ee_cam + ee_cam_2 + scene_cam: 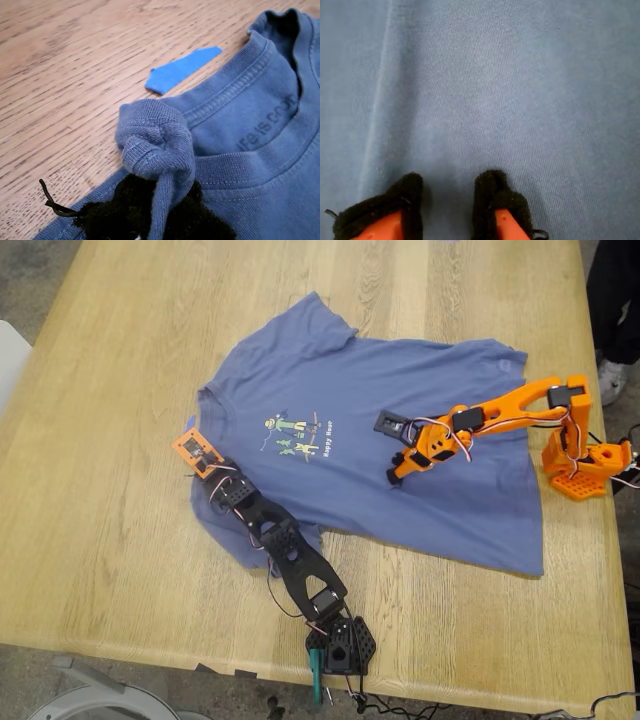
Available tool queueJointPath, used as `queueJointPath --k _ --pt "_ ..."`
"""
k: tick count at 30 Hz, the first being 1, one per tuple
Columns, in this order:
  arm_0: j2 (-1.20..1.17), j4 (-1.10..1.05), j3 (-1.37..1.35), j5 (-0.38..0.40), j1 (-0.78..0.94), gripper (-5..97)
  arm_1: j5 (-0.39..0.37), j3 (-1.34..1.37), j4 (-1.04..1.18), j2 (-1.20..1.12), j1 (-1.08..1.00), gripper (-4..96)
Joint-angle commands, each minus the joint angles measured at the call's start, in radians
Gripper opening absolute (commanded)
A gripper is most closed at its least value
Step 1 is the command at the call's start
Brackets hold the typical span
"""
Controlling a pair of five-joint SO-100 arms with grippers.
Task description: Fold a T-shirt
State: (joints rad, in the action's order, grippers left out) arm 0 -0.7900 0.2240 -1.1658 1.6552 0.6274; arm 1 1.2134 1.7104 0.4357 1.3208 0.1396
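T-shirt: slate-blue cotton, spread on the wooden table. Soft, light, limp; best held at hems or collar. My first gripper pinches a bunched fold beside the collar; my second gripper, jaws spread, rests mid-body.

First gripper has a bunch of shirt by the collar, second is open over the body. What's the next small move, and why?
Probably close my second gripper first. Its jaws stand apart, pads down on flat cloth of the T-shirt with nothing pinched, while my first gripper already clamps a bunched fold near the collar. Lifting now would likely drag the shirt from one corner only.
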Motion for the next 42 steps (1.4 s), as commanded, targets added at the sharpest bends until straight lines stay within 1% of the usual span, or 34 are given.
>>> queueJointPath --k 1,5,10,13,17,19,22,27,30,32,34,35,36,37,39,40,42 --pt "-0.103 0.035 0.043 0.012 -0.067 0 -0.003 -0.086 -0.002 -0.035 -0.015 17.5" --pt "-0.160 0.078 0.041 0.012 -0.075 0 -0.005 -0.216 -0.014 -0.156 -0.021 17.4" --pt "-0.229 0.127 0.035 0.014 -0.086 0 -0.011 -0.456 -0.017 -0.328 -0.023 17.8" --pt "-0.259 0.146 0.028 0.015 -0.089 0 -0.018 -0.538 -0.025 -0.377 -0.011 18.1" --pt "-0.298 0.152 -0.006 0.015 -0.091 0 -0.029 -0.552 -0.049 -0.374 0.002 18.1" --pt "-0.313 0.152 -0.023 0.015 -0.092 0 -0.032 -0.548 -0.080 -0.365 0.005 21.0" --pt "-0.325 0.155 -0.031 0.015 -0.095 0 -0.038 -0.551 -0.048 -0.360 0.015 23.0" --pt "-0.367 0.190 -0.031 0.015 -0.109 0 -0.017 -0.541 0.029 -0.387 0.034 20.1" --pt "-0.416 0.219 -0.041 0.015 -0.121 0 -0.014 -0.614 0.061 -0.459 0.020 19.0" --pt "-0.459 0.236 -0.071 0.015 -0.133 0 -0.009 -0.723 0.112 -0.538 0.003 18.8" --pt "-0.514 0.244 -0.124 0.017 -0.149 0 -0.006 -0.931 0.202 -0.669 -0.012 17.6" --pt "-0.543 0.244 -0.160 0.017 -0.156 0 -0.003 -1.101 0.278 -0.767 -0.021 15.2" --pt "-0.574 0.244 -0.198 0.017 -0.164 0 0.005 -1.371 0.399 -0.911 -0.029 11.0" --pt "-0.601 0.244 -0.236 0.017 -0.170 0 -0.005 -1.631 0.476 -1.058 -0.032 8.3" --pt "-0.652 0.229 -0.310 0.018 -0.178 0 -0.012 -1.784 0.661 -1.155 -0.031 3.6" --pt "-0.672 0.221 -0.342 0.018 -0.181 0 -0.021 -1.842 0.698 -1.198 -0.029 1.9" --pt "-0.703 0.204 -0.396 0.020 -0.189 0 -0.032 -1.839 0.680 -1.187 -0.029 0.2"
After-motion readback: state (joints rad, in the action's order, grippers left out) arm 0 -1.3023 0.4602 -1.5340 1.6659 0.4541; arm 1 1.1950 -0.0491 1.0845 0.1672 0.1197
